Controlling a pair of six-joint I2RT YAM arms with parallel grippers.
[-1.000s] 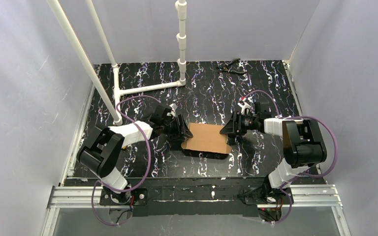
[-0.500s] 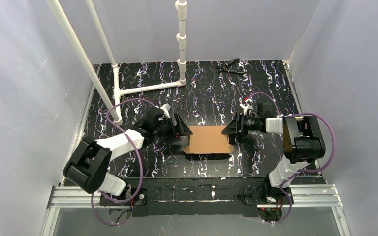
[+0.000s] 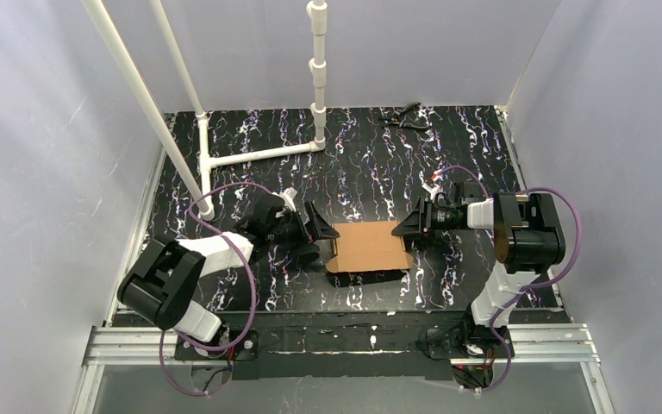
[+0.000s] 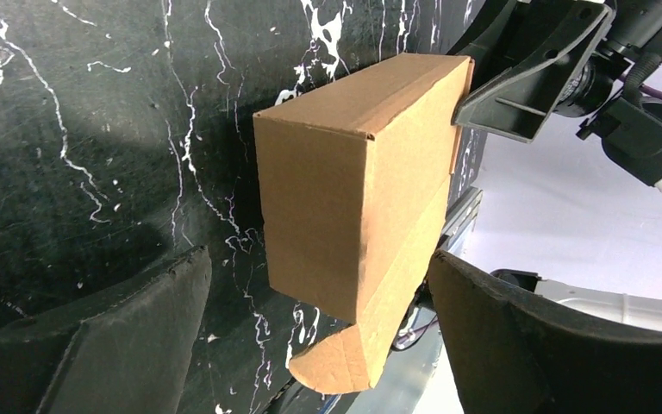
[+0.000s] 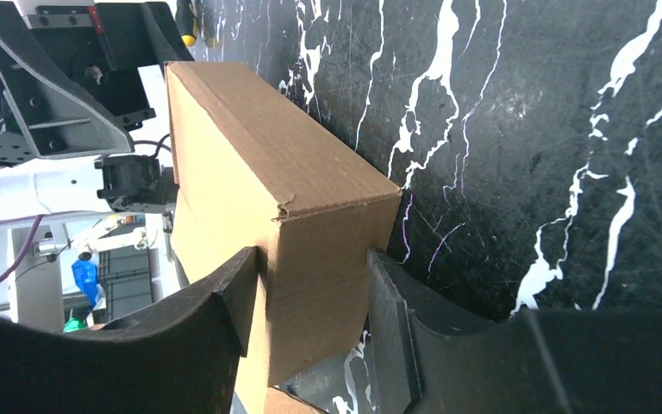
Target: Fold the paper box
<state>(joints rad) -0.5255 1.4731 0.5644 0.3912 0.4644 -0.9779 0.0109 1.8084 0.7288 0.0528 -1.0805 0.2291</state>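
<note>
The paper box [image 3: 369, 246] is only partly folded, a brown block with a flap still sticking out, at the middle of the black, white-veined bench [image 3: 371, 164], between the two arms, with its long side running left to right. The right gripper [image 3: 407, 233] is clamped on the box's right end: in the right wrist view both fingers [image 5: 224, 302] press against opposite faces of that end. The left gripper [image 3: 321, 237] stands wide at the box's left end, its fingers [image 4: 138, 336] on either side of the cardboard with gaps showing, touching nothing. A rounded tab [image 4: 332, 371] sticks out loose from a corner of that left end. A white pipe frame [image 3: 259, 155] stands at the far left of the bench, and a small black tool [image 3: 405, 116] lies near the far edge
</note>
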